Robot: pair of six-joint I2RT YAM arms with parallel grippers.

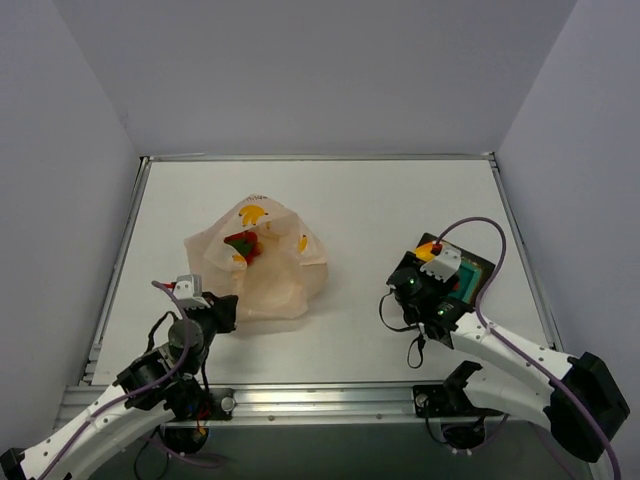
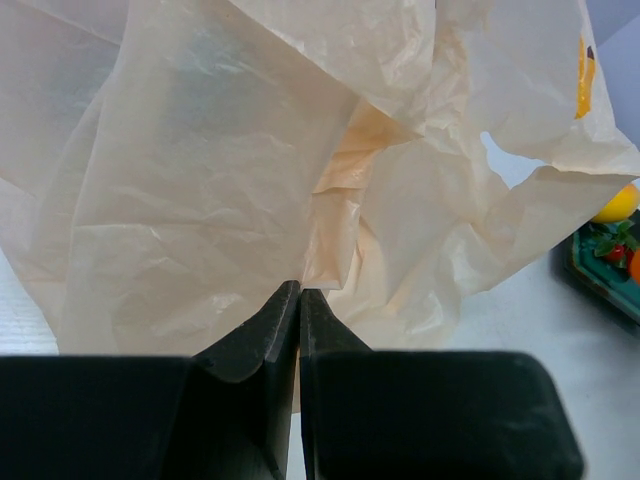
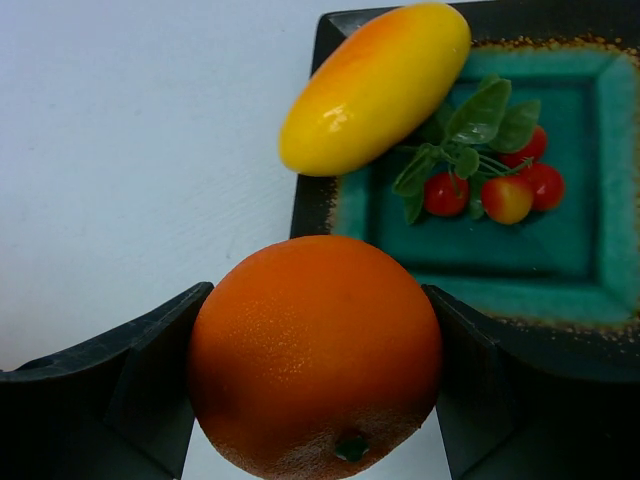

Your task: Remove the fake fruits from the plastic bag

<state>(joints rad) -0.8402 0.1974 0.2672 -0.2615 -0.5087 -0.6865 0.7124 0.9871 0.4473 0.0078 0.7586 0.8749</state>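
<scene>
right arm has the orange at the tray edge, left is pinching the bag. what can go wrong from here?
1. The orange in the right gripper sits over the tray rim, not its middle; let go here, it may roll onto the table.
2. The mango overhangs the tray's corner; a nudge could tip it off.
3. The left gripper pinches only thin bag film, which may slip or tear; a red fruit is inside.
</scene>
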